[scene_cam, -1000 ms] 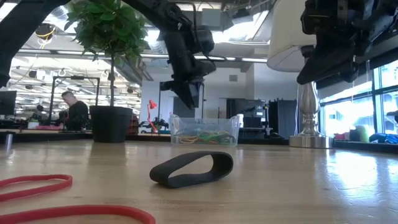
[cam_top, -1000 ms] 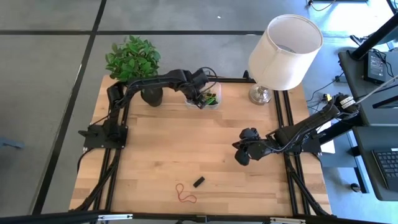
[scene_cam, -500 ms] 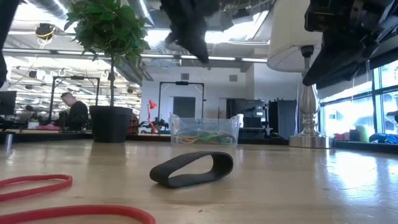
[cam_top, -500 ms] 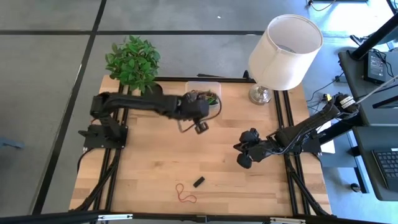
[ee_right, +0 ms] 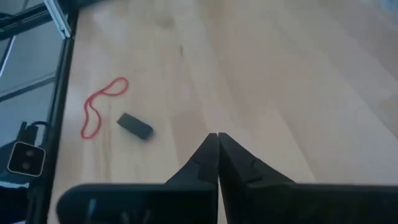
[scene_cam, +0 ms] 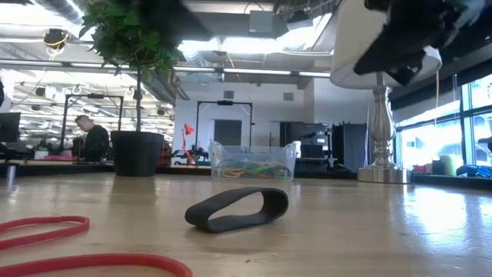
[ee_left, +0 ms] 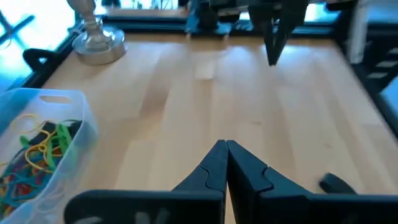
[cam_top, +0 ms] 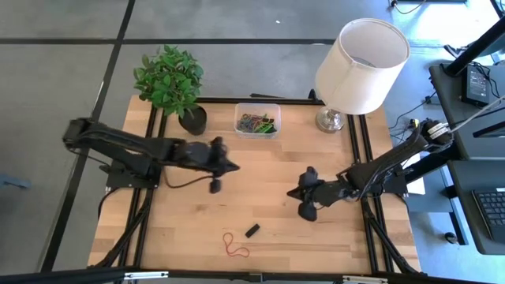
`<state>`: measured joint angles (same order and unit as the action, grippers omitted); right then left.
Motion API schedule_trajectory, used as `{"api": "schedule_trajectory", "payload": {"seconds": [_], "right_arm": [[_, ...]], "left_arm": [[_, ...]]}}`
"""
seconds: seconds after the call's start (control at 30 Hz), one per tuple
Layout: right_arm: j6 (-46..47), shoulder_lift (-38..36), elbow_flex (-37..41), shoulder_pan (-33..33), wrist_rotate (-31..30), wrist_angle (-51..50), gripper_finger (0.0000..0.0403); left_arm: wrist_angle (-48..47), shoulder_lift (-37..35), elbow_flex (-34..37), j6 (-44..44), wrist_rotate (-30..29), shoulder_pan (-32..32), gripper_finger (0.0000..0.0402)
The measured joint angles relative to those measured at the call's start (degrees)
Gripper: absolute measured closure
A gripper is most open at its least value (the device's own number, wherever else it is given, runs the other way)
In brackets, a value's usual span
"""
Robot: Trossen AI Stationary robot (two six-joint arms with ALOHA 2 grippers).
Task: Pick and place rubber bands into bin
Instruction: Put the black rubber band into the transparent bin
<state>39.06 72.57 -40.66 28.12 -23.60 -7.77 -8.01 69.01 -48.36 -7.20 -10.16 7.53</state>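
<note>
While right gripper (ee_right: 217, 138) hovers closed, black band (ee_right: 135, 125) lies near.

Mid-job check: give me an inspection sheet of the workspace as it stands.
Surface: wooden table, mostly bare.
Job's things: bin at the far edge holds mixed bands; black band and red band lie loose at the near edge.
Clutter: plant, lamp at the far corners.
Grippers: left claw shut, empty, mid-table; right claw shut, empty, near the black band.
Cables: one hangs under the left arm.
Surroundings: office; a person sits far behind.
</note>
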Motion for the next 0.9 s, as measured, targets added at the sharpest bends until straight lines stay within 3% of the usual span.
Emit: {"api": "schedule_trajectory", "payload": {"seconds": [0.13,0.23,0.43,0.7,0.9], "right_arm": [[-2.3,6.5,-7.3,-0.1,-0.2,-1.7,0.0401],[-3.8,13.5,-15.9,-0.1,-0.2,-8.4,0.0401],[-1.8,26.4,-33.7,-0.1,3.2,-25.8,0.039],[-0.7,38.7,-52.1,-0.9,11.5,-43.6,0.0343],[-9.2,43.4,-58.2,-1.8,15.5,-45.0,0.0294]], "left_arm": [[6.2,-11.2,12.0,-0.1,3.4,0.7,0.04],[10.5,-19.8,20.4,-0.3,3.9,1.6,0.04],[18.2,-33.6,33.3,10.3,5.3,3.1,0.04],[19.1,-47.0,42.8,12.7,15.9,-0.9,0.04],[18.5,-54.1,46.6,11.9,18.9,-6.3,0.04]]}}
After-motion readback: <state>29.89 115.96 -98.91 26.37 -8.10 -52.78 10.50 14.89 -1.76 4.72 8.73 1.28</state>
